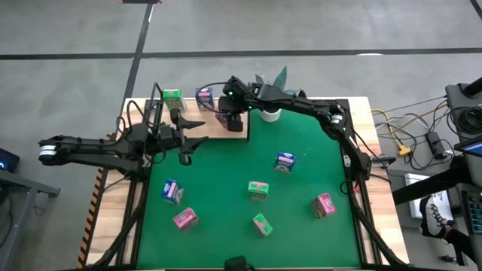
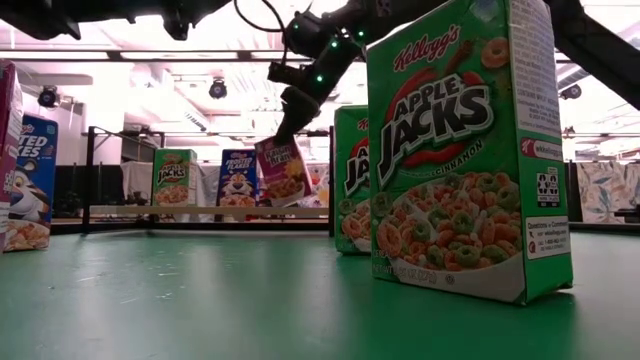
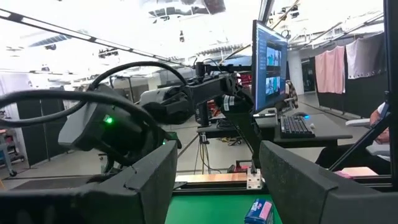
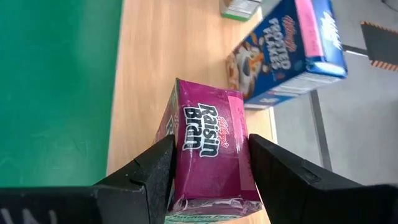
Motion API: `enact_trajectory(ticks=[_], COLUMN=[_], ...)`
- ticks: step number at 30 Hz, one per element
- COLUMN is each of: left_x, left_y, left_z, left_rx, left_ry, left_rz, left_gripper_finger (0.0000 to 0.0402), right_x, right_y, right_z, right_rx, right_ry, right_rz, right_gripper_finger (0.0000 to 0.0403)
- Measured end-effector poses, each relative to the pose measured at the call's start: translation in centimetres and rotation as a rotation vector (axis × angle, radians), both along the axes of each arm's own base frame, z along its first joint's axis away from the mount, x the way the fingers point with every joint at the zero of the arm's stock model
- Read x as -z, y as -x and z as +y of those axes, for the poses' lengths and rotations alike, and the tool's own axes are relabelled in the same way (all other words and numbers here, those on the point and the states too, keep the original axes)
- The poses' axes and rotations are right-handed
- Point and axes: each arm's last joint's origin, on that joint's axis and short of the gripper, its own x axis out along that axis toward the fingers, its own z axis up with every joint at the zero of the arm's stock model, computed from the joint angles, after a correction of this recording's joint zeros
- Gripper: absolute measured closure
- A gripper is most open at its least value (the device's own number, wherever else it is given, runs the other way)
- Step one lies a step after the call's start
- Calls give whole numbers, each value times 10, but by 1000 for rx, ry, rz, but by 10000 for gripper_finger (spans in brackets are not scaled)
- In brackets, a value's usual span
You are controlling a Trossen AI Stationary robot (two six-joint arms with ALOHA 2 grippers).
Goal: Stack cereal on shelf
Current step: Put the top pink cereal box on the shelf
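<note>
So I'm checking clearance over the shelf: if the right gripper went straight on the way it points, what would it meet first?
Probably the shelf board itself. The right gripper, shut on the Raisin Bran box, points down at bare wood; the Frosted Flakes box stands off to one side, though depth is hard to judge.

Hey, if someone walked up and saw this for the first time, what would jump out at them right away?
Most striking is the right gripper holding a pink Raisin Bran box over the light-wood shelf, beside the blue Frosted Flakes box standing there. In the low view, a green Apple Jacks box looms huge in the foreground. The left gripper waits open at the table's left side.
</note>
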Motion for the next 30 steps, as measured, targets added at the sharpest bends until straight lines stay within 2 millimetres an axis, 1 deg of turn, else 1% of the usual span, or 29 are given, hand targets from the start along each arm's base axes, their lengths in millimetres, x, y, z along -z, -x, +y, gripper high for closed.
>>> enact_trajectory(ticks=[7, 9, 17, 20, 22, 26, 30], left_x=[2, 2, 1, 1, 1, 1, 1], left_y=[-2, -2, -2, -2, -2, -2, -2], left_z=[0, 0, 0, 0, 0, 0, 0], left_rx=[-5, -5, -5, -5, -4, -4, -5], left_ry=[-16, -17, -17, -17, -17, -17, -17], left_rz=[13, 13, 13, 13, 13, 12, 12], left_gripper_finger=[189, 189, 189, 189, 189, 189, 189], right_x=[1, 2, 6, 4, 0, -13, -29], right_y=[0, 1, 3, 5, 8, 14, 21], right_z=[1, 1, 1, 2, 4, 11, 21], right_rx=[-19, -19, -23, -17, -12, 5, 17], right_ry=[-13, -13, -22, -22, -30, -42, -27], right_rz=[1, 4, 40, 57, 63, 48, 39], right_gripper_finger=[215, 209, 154, 138, 131, 127, 139])
